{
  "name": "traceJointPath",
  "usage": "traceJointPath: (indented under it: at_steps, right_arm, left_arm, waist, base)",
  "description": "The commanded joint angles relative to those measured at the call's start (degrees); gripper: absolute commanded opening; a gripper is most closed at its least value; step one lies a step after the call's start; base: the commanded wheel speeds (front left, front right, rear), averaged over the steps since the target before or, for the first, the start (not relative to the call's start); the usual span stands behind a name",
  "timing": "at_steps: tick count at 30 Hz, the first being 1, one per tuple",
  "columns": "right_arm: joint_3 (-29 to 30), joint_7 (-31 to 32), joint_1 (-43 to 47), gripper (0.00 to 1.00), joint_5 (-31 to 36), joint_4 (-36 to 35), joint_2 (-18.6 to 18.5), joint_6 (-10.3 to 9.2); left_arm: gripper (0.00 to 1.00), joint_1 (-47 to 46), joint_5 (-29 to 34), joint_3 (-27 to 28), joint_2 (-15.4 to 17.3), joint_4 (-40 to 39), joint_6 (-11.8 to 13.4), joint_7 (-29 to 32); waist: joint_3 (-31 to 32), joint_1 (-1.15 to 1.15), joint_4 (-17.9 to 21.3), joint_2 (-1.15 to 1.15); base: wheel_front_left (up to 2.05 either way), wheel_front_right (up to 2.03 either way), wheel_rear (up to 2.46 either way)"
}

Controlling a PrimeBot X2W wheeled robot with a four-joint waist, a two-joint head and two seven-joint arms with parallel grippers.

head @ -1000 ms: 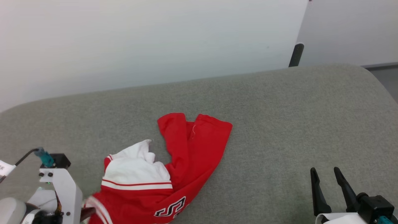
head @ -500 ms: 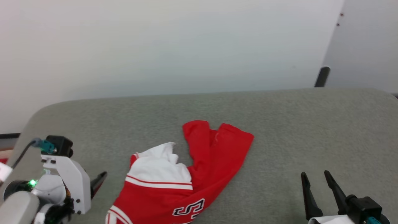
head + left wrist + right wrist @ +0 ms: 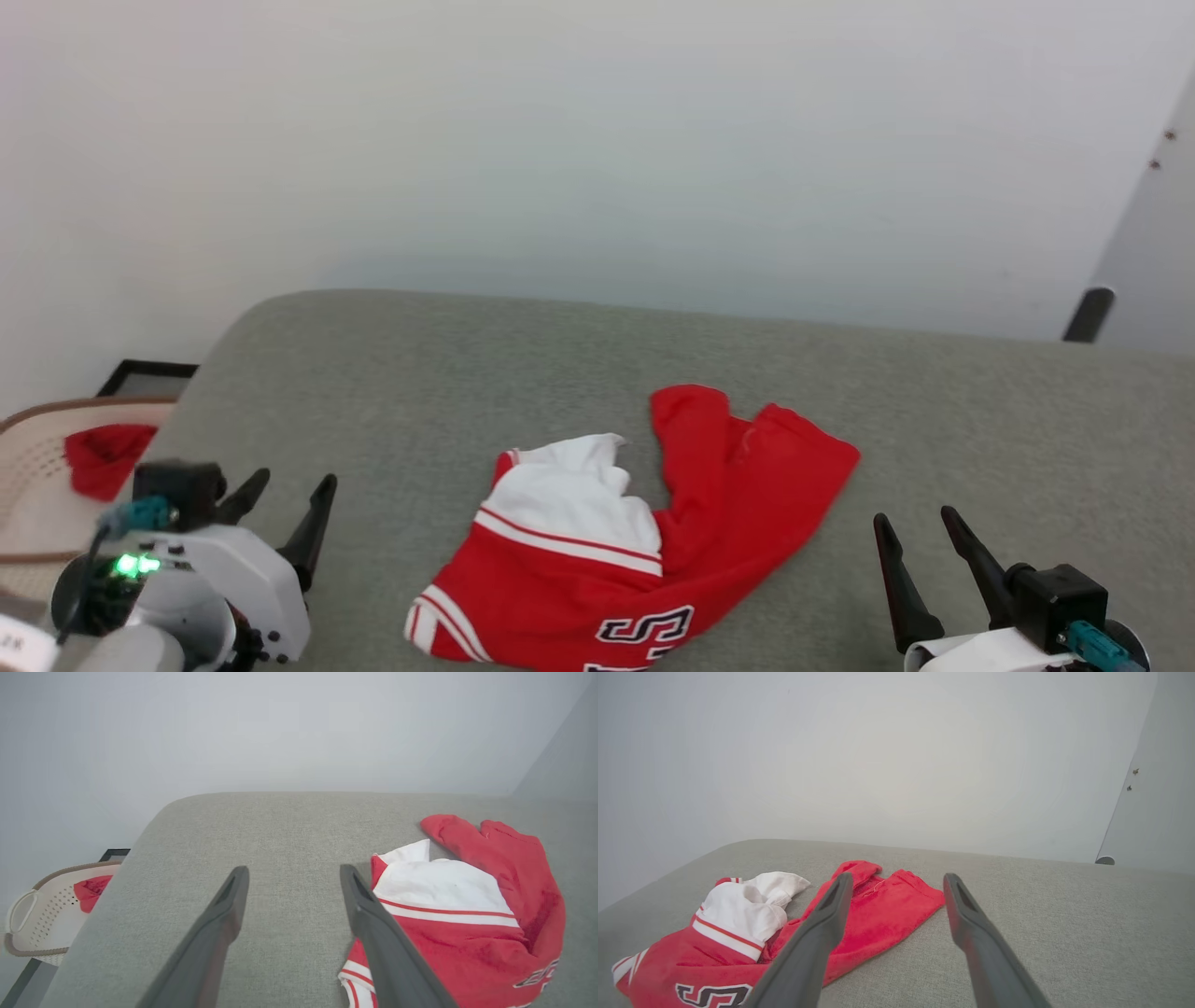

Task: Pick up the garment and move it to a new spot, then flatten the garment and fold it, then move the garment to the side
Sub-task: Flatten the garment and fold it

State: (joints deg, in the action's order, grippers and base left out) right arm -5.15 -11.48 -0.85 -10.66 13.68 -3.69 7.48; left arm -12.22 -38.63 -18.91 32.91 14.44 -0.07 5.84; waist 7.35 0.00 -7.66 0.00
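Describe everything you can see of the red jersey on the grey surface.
The garment is a soft red jersey with a white sleeve, red-and-white striped trim and part of a black, white-outlined number. It lies crumpled on the grey fabric surface, partly folded over itself. The left gripper and right gripper stand clear of it.

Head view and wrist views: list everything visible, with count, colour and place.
shirt: one, red with white sleeve, crumpled on the cushion's near middle
cushion: one, grey, under the shirt
basket: one, cream, off the cushion's left end
cloth: one, red, in the basket
post: one, black, behind the cushion's far right
left gripper: one, dark, open, left of the shirt, not touching
right gripper: one, dark, open, right of the shirt, not touching
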Motion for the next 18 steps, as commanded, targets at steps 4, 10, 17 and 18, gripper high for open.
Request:
traceJointPath:
  at_steps: [4, 10, 17, 18]
  right_arm:
    - [-0.66, 1.11, -0.92, 1.00, -0.97, 0.20, -0.45, 0.03]
    - [-2.68, 4.65, -2.62, 1.00, -2.73, 0.22, -1.82, 0.03]
    - [-5.29, 13.33, -6.53, 1.00, -6.26, 1.35, -5.48, 0.03]
    - [-5.94, 15.23, -6.90, 1.00, -7.03, 1.76, -6.09, 0.03]
  left_arm:
    - [1.00, 0.95, 2.13, 0.10, -1.00, 2.21, 0.02, -6.13]
    - [1.00, -0.23, 3.14, 0.06, -2.92, 5.39, 0.23, -11.50]
    - [1.00, -1.31, 4.27, -1.70, -6.42, 8.98, 0.02, -16.12]
    - [1.00, -1.52, 4.61, -2.25, -6.98, 9.49, -0.27, -16.47]
  waist:
    - [1.14, 0.00, -4.91, 0.00]
    - [0.33, 0.00, -8.81, 0.00]
    - [-1.00, 0.00, -14.22, 0.00]
    - [-1.25, 0.00, -15.07, 0.00]
  base:
    - [0.00, 0.00, 0.00]
    - [0.00, 0.00, 0.00]
    - [0.00, 0.00, 0.00]
    - [0.00, 0.00, 0.00]
